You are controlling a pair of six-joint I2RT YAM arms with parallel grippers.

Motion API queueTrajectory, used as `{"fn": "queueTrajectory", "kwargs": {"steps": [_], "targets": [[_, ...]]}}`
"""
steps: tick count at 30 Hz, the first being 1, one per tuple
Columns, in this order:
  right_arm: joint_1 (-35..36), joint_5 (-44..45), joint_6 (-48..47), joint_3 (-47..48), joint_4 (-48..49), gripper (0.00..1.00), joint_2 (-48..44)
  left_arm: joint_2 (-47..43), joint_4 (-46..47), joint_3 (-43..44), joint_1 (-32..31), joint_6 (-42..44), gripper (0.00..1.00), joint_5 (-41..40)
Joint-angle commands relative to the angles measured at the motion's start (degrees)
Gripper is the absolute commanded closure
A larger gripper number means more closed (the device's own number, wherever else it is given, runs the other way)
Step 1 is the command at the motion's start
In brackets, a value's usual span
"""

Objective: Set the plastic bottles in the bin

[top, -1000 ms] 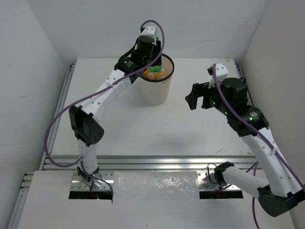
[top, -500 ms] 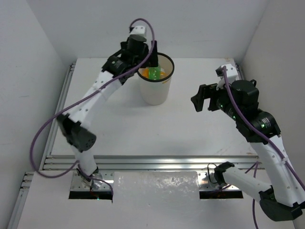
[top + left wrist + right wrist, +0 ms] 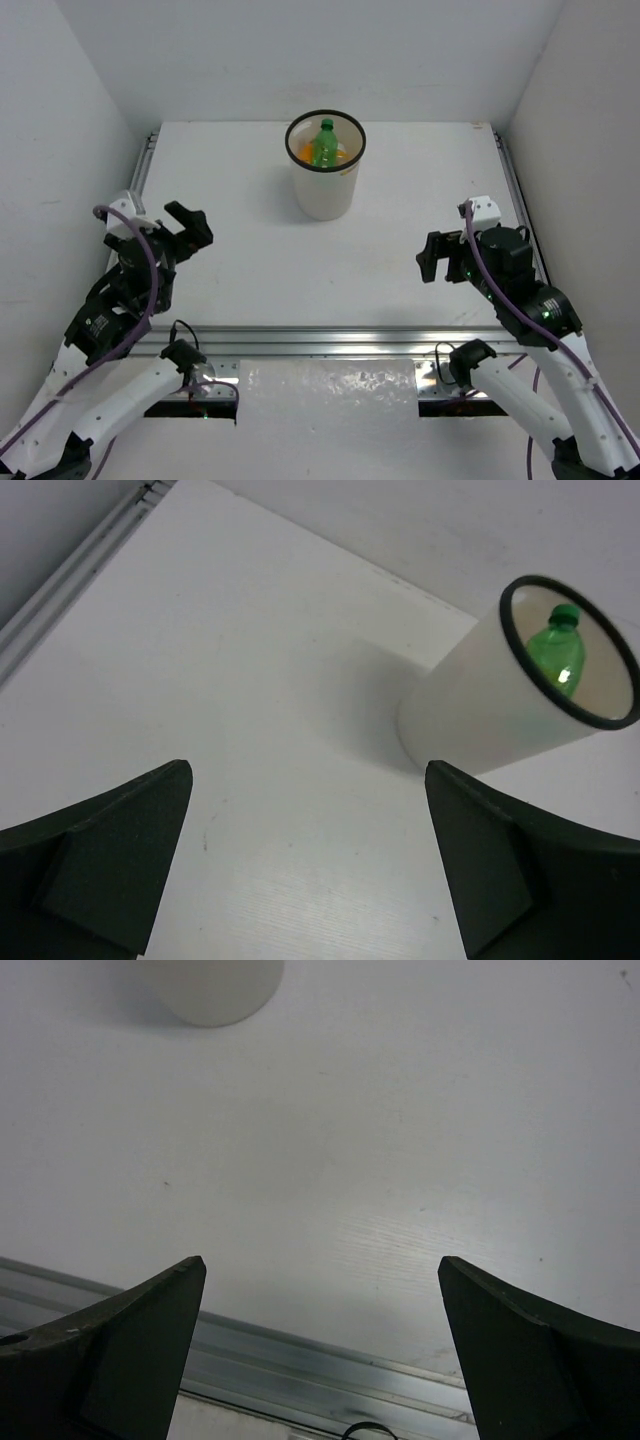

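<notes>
By the table's (image 3: 270,270) near edge the left fingers (image 3: 192,218) and right fingers (image 3: 428,262) hang spread wide, holding nothing. Toward the middle of the far edge stands the white bin (image 3: 322,195). A green bottle (image 3: 323,145) is upright inside it, beside orange bottles (image 3: 302,152).

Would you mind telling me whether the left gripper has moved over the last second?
Yes. The left gripper has drawn back from over the bin to the near-left side of the table, well clear of the bin.
</notes>
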Motion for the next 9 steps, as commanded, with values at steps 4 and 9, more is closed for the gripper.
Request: {"fn": "queueTrajectory", "kwargs": {"steps": [4, 9], "targets": [[0.0, 3.1, 1.6, -4.8, 1.4, 0.01, -4.7, -3.7, 2.1, -8.5, 0.2, -0.8, 0.0, -2.8], [0.0, 5.0, 1.5, -6.9, 1.4, 0.01, -5.6, -0.9, 2.0, -9.6, 0.2, -1.1, 0.0, -1.1]]}}
